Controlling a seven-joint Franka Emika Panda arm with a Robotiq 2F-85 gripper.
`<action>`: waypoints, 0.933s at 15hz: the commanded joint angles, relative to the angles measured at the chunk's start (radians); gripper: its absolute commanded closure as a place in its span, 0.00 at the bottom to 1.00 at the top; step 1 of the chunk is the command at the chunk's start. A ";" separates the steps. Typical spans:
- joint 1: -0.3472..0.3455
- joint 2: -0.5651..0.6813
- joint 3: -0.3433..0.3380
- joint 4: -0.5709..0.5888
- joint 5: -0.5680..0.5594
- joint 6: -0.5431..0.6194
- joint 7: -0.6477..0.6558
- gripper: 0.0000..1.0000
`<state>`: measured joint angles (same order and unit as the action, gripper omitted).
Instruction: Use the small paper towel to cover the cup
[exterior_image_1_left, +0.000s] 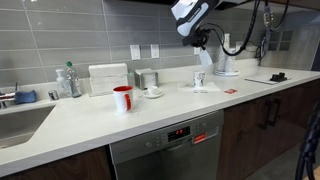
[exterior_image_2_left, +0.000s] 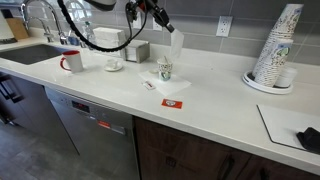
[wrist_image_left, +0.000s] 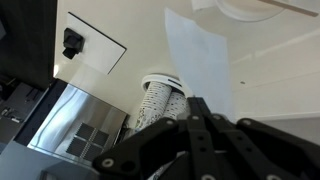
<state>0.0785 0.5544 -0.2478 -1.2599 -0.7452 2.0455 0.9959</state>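
My gripper (exterior_image_1_left: 197, 38) is shut on the top edge of the small paper towel (exterior_image_1_left: 205, 57), which hangs limp in the air. The cup (exterior_image_1_left: 199, 80), small and pale, stands upright on a larger flat white sheet (exterior_image_1_left: 209, 89) just below the hanging towel. The towel's lower edge is slightly above and beside the cup and does not touch it. Both exterior views show this: gripper (exterior_image_2_left: 163, 24), towel (exterior_image_2_left: 176, 46), cup (exterior_image_2_left: 165, 69). In the wrist view the towel (wrist_image_left: 200, 50) stretches away from the dark fingers (wrist_image_left: 197, 110). The cup is partly visible there.
A red mug (exterior_image_1_left: 122, 98) and a white cup on a saucer (exterior_image_1_left: 153, 92) stand further along the counter. A tall stack of paper cups (exterior_image_2_left: 275, 50) sits on a plate. A black object (exterior_image_2_left: 309, 139) lies on a white board. A small red item (exterior_image_2_left: 170, 101) lies near the counter edge.
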 joint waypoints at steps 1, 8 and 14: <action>0.013 0.055 0.002 0.046 -0.050 -0.054 0.004 1.00; 0.033 0.077 0.020 0.035 -0.082 -0.111 -0.035 1.00; 0.053 0.073 0.033 0.022 -0.118 -0.137 -0.027 1.00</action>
<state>0.1226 0.6214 -0.2258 -1.2453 -0.8254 1.9384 0.9756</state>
